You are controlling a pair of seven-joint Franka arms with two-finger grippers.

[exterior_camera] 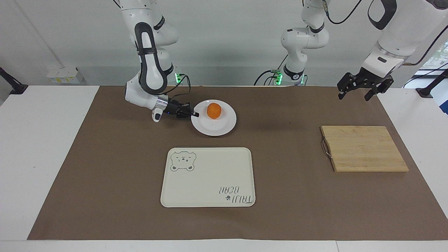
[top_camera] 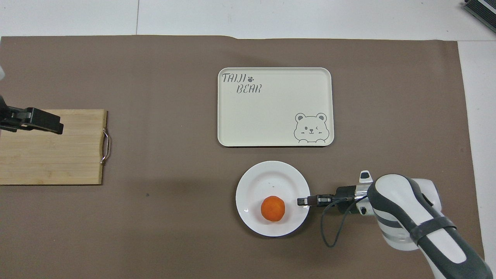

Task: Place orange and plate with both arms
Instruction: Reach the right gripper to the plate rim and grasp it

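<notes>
A brown mat (exterior_camera: pixel 105 182) covers most of the white table (exterior_camera: pixel 42 140). On it, in the middle and farther from the robots than the other things, lies a cream rectangular tray (exterior_camera: pixel 210 175) with a bear drawing and lettering. Toward the left arm's end sits a wooden cutting board (exterior_camera: pixel 364 148) with a metal handle on the edge that faces the tray.

The right arm (exterior_camera: pixel 148 66) bends down low to the mat, its forearm sloping down. The left arm (exterior_camera: pixel 388 38) waits raised at its own end of the table.

The plate (exterior_camera: pixel 218 127), white and round, lies on the mat nearer to the robots than the tray and just apart from it. The left gripper (exterior_camera: pixel 357 91) hangs in the air with its fingers spread wide and nothing between them; in the overhead view it lies over the cutting board.

The right gripper (exterior_camera: pixel 195 114) lies almost flat at the plate's rim on the side toward the right arm's end, its fingertips drawn together; they seem to pinch the rim, though the contact is too fine to see for certain.

The orange (exterior_camera: pixel 214 110) rests on the plate, off-centre toward the robots, close to the right gripper's tips but apart from them.
</notes>
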